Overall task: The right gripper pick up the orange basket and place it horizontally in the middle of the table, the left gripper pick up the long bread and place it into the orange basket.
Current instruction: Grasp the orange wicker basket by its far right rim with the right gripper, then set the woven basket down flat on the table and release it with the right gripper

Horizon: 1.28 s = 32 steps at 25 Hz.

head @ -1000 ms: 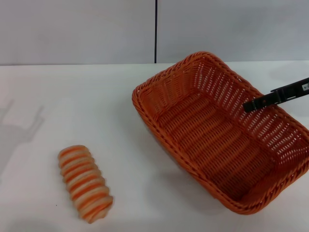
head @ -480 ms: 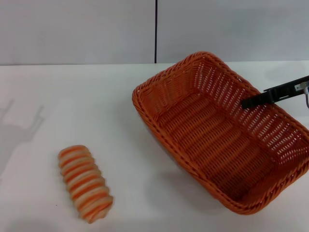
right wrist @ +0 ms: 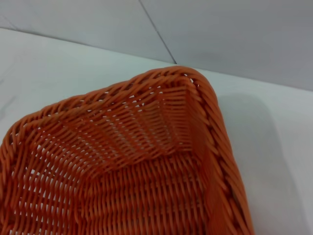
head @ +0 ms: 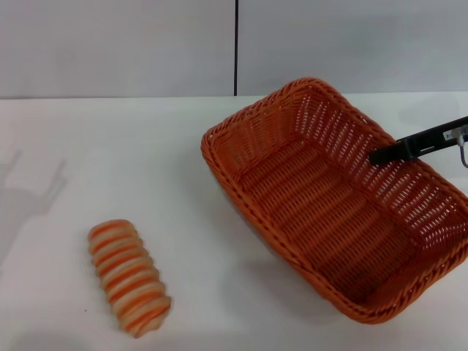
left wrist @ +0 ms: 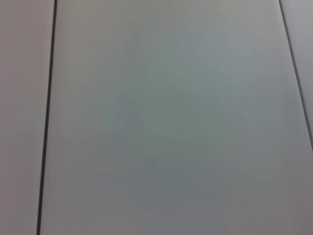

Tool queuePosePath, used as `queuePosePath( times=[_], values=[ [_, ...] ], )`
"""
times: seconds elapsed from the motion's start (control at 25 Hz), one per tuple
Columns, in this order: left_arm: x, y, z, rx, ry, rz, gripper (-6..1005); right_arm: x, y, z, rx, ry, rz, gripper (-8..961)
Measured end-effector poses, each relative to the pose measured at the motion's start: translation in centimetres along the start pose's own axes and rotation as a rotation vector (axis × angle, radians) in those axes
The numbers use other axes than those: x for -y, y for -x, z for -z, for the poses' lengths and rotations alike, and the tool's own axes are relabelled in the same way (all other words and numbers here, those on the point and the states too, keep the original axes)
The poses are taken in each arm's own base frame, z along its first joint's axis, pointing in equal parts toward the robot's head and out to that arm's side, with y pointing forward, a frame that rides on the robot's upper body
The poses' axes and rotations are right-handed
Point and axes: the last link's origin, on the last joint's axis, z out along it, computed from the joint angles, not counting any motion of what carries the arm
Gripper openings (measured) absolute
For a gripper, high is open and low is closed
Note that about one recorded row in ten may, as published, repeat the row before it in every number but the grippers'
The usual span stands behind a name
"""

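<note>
One finger of the right end effector (head: 387,153) shows over the basket (head: 333,205) wall, its opening untellable, so a shallow bite could slip and skid the basket across the counter (head: 110,161).

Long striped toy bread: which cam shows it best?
Head view. The oblong orange-and-cream striped toy loaf lies whole and unobstructed on the white table, left of the orange wicker basket. The left wrist view shows only grey wall; the right wrist view shows only the basket's corner, no bread.
</note>
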Motion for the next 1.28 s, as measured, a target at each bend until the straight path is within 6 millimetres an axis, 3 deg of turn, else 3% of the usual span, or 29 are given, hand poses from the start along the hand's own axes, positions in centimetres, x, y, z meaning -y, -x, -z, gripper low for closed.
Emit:
queuePosePath(
  times=[0.16, 0.32, 0.56, 0.8, 1.28],
  values=[
    [0.0, 0.0, 0.0, 0.004, 0.003, -0.002, 799, 0.0, 0.6, 0.8, 0.000, -0.023, 0.045, 147],
    [0.0, 0.1, -0.1, 0.007, 0.004, -0.003, 800, -0.7, 1.8, 2.1, -0.043, -0.047, 0.200, 147],
    [0.0, 0.1, 0.1, 0.007, 0.004, -0.001, 800, -1.9, 2.9, 2.6, -0.112, -0.018, 0.385, 146],
    [-0.2, -0.1, 1.0, 0.006, 0.008, 0.003, 800, -3.2, 4.3, 1.6, -0.273, -0.063, 0.631, 146],
    [-0.2, -0.4, 2.7, 0.019, 0.009, -0.007, 800, -4.0, 6.8, -0.6, -0.393, -0.263, 0.867, 147]
  ],
)
